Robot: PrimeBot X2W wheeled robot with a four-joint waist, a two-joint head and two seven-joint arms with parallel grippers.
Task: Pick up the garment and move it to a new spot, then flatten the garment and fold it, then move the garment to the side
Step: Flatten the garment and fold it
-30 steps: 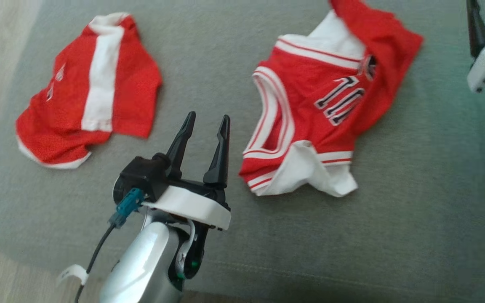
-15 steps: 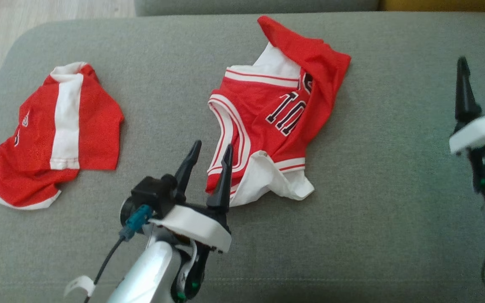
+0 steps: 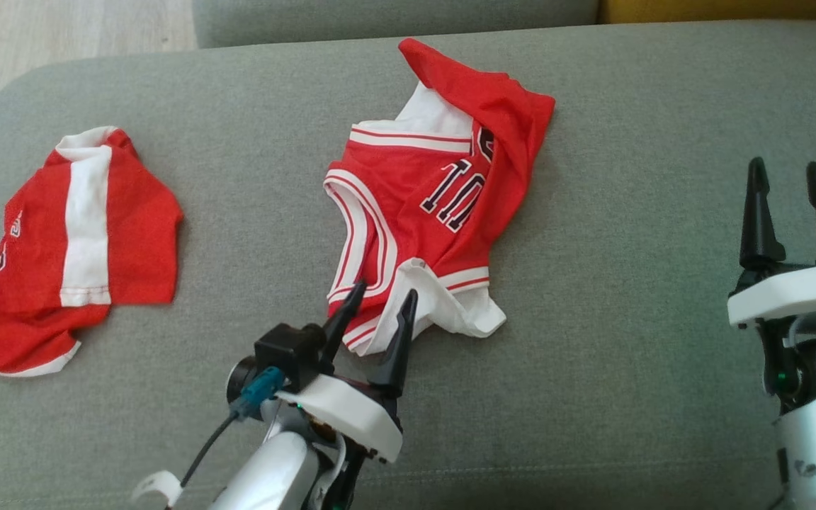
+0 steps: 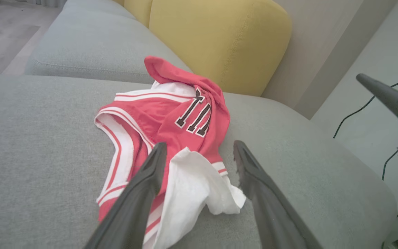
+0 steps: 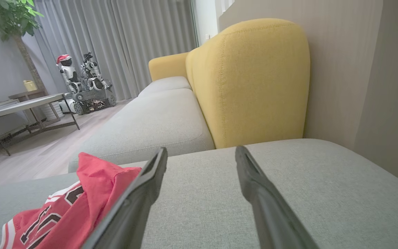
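The garment (image 3: 436, 205) is a red jersey with white trim and a dark number 10, lying crumpled on the grey sofa seat (image 3: 627, 297) with its top folded over and a white lining turned out at the near hem. My left gripper (image 3: 385, 289) stands open just above that near hem. In the left wrist view the jersey (image 4: 171, 117) lies ahead, its white flap between the fingers of the left gripper (image 4: 199, 144). My right gripper (image 3: 785, 164) stands open and empty well to the right. The right wrist view has the jersey (image 5: 67, 204) to the left of the right gripper (image 5: 201, 149).
A second red garment with a white stripe (image 3: 68, 248) lies on the seat's left end, near the rounded edge and the wooden floor (image 3: 61, 28). A yellow backrest (image 5: 254, 79) rises behind the seat. Bare seat lies between the jersey and the right gripper.
The head camera has shifted, so the whole picture has moved. Relative to the jersey, my left gripper has come up to its near hem. Both grippers remain open.
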